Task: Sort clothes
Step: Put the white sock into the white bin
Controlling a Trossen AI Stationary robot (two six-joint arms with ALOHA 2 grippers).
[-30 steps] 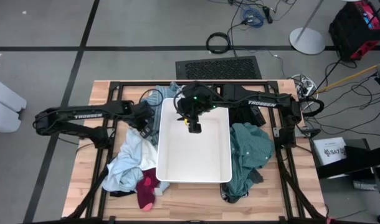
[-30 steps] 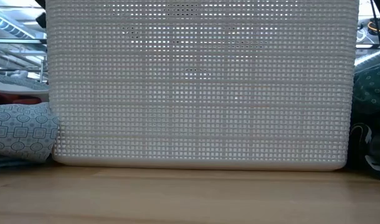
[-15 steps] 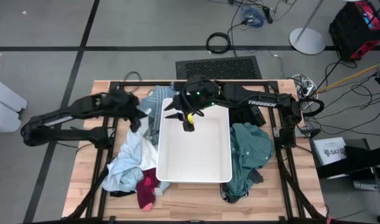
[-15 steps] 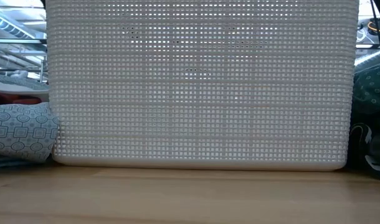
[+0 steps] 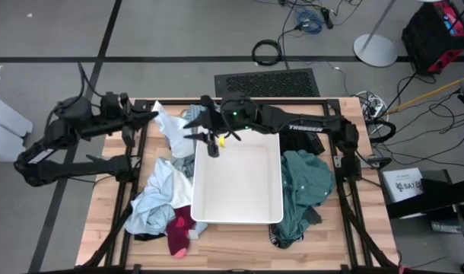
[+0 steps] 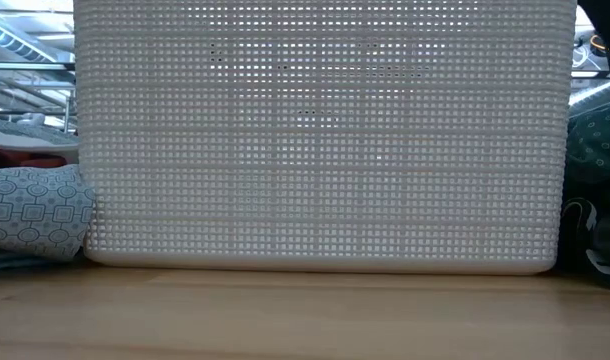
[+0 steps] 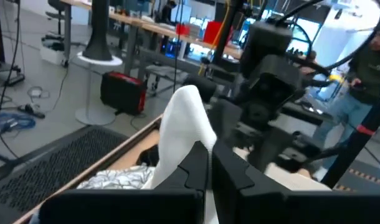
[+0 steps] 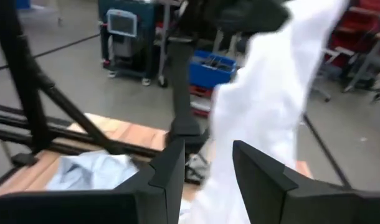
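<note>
Since a second ago the left arm has swung away from the white bin (image 5: 237,179) toward the table's far left corner, dragging a white garment (image 5: 165,122) up off the pile, and the right arm has shifted from over the bin's middle to its far left corner.

The left gripper (image 5: 150,114) is clamped tight on one end of that pale garment, which stretches from its jaws back down toward the heap; in the left wrist view the cloth (image 7: 180,134) rises straight out from between the closed fingers (image 7: 193,168). The lift appears meant to pull this 1 piece clear of its neighbours.

The right gripper (image 5: 210,142) hovers just beside the hanging cloth with its fingers (image 8: 168,171) about half parted and nothing between them (likely poised to take a second hold).

The other clothes lie on the table either side of the bin: a light blue piece (image 5: 160,190) and a magenta-pink one (image 5: 179,232) on its left, a teal green shirt (image 5: 304,186) on its right. The bin looks bare inside, so sorting seems barely begun.
</note>
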